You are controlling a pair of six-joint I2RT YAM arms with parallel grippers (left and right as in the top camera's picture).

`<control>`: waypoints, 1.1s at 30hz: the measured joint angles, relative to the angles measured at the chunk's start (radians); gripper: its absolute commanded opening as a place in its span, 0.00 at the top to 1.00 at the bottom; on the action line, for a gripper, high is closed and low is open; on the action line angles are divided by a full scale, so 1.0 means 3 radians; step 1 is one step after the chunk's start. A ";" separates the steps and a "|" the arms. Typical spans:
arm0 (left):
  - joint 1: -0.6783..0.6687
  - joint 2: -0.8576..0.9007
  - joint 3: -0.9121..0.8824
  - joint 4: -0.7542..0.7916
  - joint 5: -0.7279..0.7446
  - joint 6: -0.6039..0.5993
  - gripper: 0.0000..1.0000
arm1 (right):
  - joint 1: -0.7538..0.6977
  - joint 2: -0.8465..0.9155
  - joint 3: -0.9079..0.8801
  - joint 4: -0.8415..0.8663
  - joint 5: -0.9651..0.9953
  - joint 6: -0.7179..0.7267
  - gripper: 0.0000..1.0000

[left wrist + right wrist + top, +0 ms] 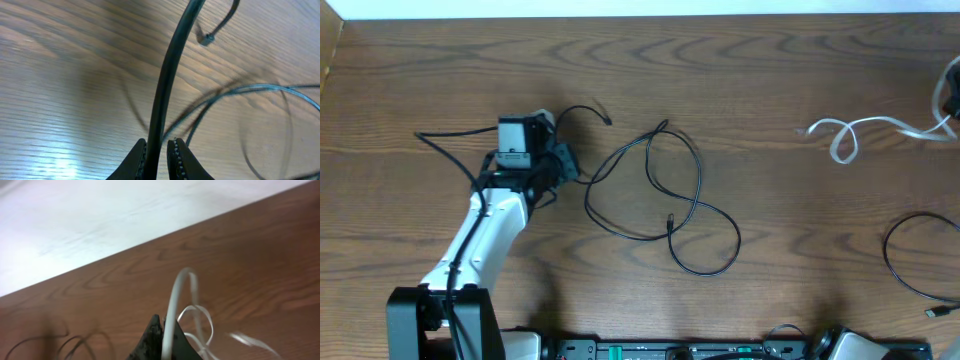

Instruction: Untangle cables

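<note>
A thin black cable (582, 107) runs from my left gripper (560, 165) to a small plug end (608, 122). In the left wrist view the left gripper (160, 150) is slightly open around this black cable (172, 65), with the plug end (204, 37) beyond it. A second black cable (660, 190) lies in loose crossing loops at the table's middle. It also shows in the left wrist view (260, 89). A white cable (860, 128) lies at the far right. My right gripper (167, 332) is shut on the white cable (175, 295). Overhead, the right gripper (952, 95) is barely in view.
A third black cable (905, 260) curves at the right front edge. The wooden table (770, 70) ends at a white wall at the back. The left arm's white link (485, 235) reaches in from the front left.
</note>
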 measured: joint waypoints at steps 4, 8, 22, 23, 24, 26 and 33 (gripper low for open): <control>-0.0209 0.0000 0.0000 0.0000 0.0098 0.0001 0.84 | 0.0000 0.0468 0.0215 0.0036 0.0154 0.0051 0.99; -0.0412 0.0000 0.0000 -0.0027 0.0186 0.0001 0.84 | -0.0003 0.1003 0.0697 -0.0193 0.0361 0.0083 0.99; -0.1175 -0.0285 -0.0001 -0.0146 0.0248 -0.0025 0.84 | -0.0881 0.1611 0.1522 -0.0842 0.1568 0.0643 0.99; -0.1214 -0.0323 -0.0001 -0.0149 0.0249 -0.0031 0.84 | -0.1010 0.1611 0.1523 -0.0862 0.1629 0.0696 0.99; -0.1253 -0.0364 -0.0001 -0.0150 0.0253 -0.0036 0.84 | -0.1130 0.1611 0.1523 -0.0874 0.1668 0.0748 0.99; -0.1320 -0.0435 -0.0001 -0.0150 0.0257 -0.0050 0.84 | -0.1342 0.1611 0.1523 -0.0876 0.1698 0.0821 0.99; -0.1469 -0.0561 -0.0001 -0.0150 0.0258 -0.0061 0.83 | -0.1745 0.1619 0.1526 -0.0823 0.1626 0.0945 0.99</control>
